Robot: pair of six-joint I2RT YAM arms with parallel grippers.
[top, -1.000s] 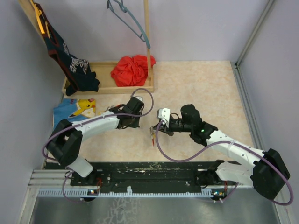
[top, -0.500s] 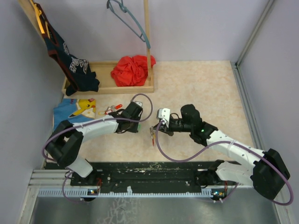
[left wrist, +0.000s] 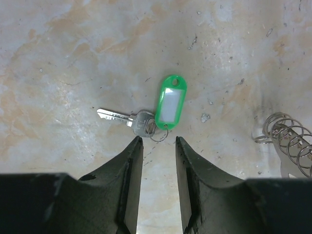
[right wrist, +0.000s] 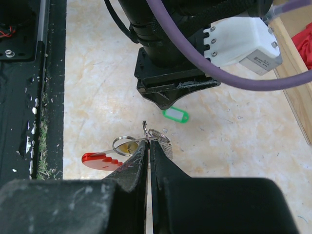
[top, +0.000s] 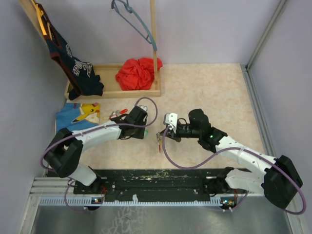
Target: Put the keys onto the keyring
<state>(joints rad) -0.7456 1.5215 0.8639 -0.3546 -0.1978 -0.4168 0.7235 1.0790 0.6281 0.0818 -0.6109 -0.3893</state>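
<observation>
A silver key with a green tag [left wrist: 170,103] lies flat on the table, just beyond the tips of my left gripper [left wrist: 158,140], which is open with nothing between its fingers. That green tag [right wrist: 175,115] lies below the left gripper in the right wrist view. My right gripper [right wrist: 150,142] is shut on the keyring [right wrist: 146,136], pinching its metal rings; a red piece [right wrist: 103,161] hangs off them to the left. The keyring's grey coils [left wrist: 288,144] show at the right edge of the left wrist view. More keys [top: 117,114] with red and yellow heads lie behind the left arm.
A blue cloth with a yellow cartoon print [top: 80,114] lies at the left. Behind it stands a wooden rack base [top: 109,91] with a red cloth [top: 138,73] and a dark shirt [top: 78,73]. A hanger [top: 134,19] hangs above. A black rail [top: 156,176] runs along the near edge.
My left gripper moved toward the near edge, uncovering the red and yellow keys. It opened, and the green-tagged key now lies on the table. The right arm held still.
</observation>
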